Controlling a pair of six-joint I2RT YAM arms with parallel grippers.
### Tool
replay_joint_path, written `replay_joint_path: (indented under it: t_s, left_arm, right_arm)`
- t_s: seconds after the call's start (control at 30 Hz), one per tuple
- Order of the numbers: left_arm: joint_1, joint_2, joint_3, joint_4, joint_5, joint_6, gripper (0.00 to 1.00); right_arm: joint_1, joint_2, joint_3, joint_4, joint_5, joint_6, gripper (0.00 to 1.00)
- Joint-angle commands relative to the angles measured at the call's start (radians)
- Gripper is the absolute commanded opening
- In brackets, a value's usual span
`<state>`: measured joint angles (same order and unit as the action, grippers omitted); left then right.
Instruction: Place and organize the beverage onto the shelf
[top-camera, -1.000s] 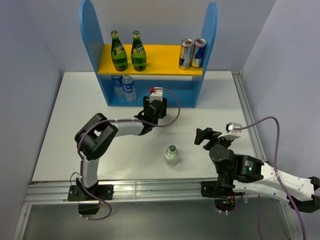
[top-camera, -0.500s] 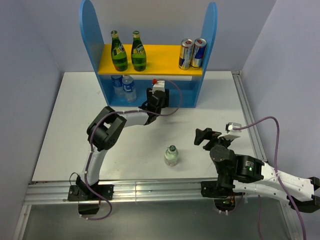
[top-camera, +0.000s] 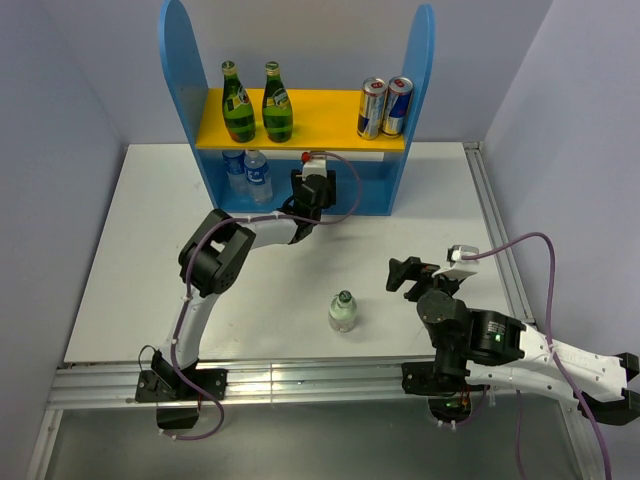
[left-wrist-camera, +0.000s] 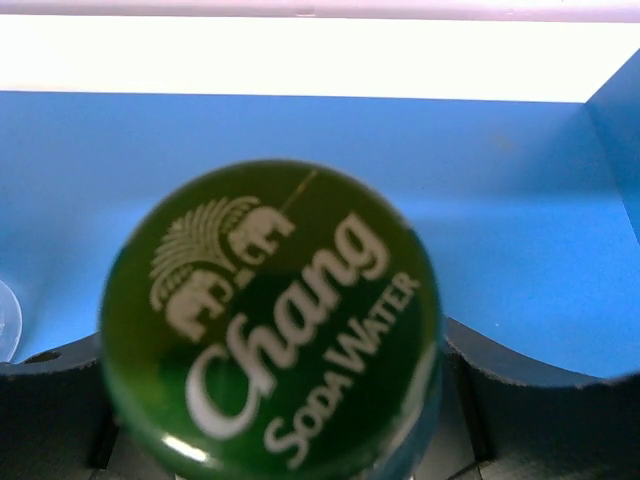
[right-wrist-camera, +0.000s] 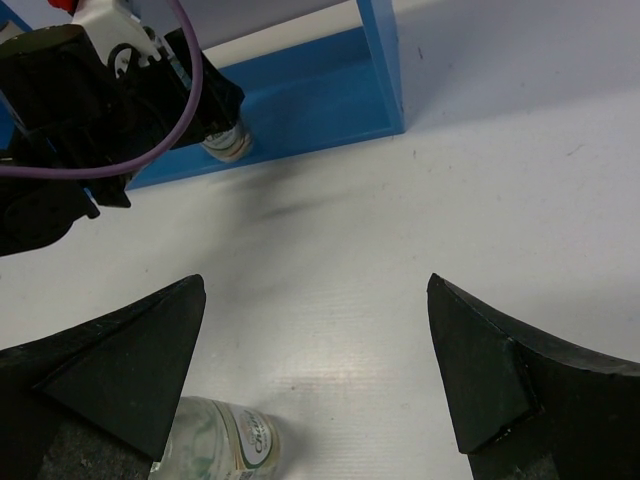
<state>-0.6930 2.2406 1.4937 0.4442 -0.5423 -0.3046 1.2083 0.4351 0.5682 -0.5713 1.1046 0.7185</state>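
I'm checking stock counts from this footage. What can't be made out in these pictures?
Chang soda water bottle: the left wrist view shows only its cap. Overhead, the left gripper covers it, so whether it rests on the shelf is unclear.
Two water bottles on the lower tier, and the cans: print too small overhead.
Table bottle: cut off by the right wrist view's bottom edge.

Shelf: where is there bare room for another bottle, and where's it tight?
Yellow board: bare between the green bottles and the cans. Lower tier: bare from the left gripper to the right side panel. Tight at lower left, water bottles beside the gripper's soda bottle.
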Motion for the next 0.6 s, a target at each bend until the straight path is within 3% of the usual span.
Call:
replay_joint_path:
  t_s: [0.0, 0.13, 0.17, 0.2, 0.23, 0.33, 0.57]
  left_arm:
    - [0.004, -0.013, 0.072, 0.103, 0.027, -0.011, 0.13]
    - [0.006, -0.018, 0.068, 0.100, 0.039, -0.008, 0.65]
    - [0.006, -0.021, 0.062, 0.100, 0.044, -0.007, 0.72]
    - [0.006, -0.022, 0.059, 0.099, 0.045, -0.007, 0.86]
    - [0.006, -0.032, 0.054, 0.100, 0.051, -0.007, 0.91]
    - [0.006, -0.048, 0.031, 0.108, 0.051, -0.007, 0.99]
    - [0.004, -0.087, -0.024, 0.097, 0.058, -0.011, 0.99]
  right_arm:
    - [0.005, 0.007, 0.002, 0.039, 0.006, -0.002, 0.99]
    - [0.005, 0.014, 0.001, 0.039, 0.006, -0.004, 0.99]
    - [0.005, 0.016, 0.002, 0.040, 0.006, -0.004, 0.99]
    - [0.005, 0.016, 0.002, 0.041, 0.005, -0.004, 0.99]
    - [0.005, 0.017, 0.002, 0.041, 0.005, -0.004, 0.99]
    - [0.004, 0.021, 0.002, 0.039, 0.006, -0.002, 0.99]
    - [0.005, 0.025, 0.004, 0.034, 0.012, 0.002, 0.99]
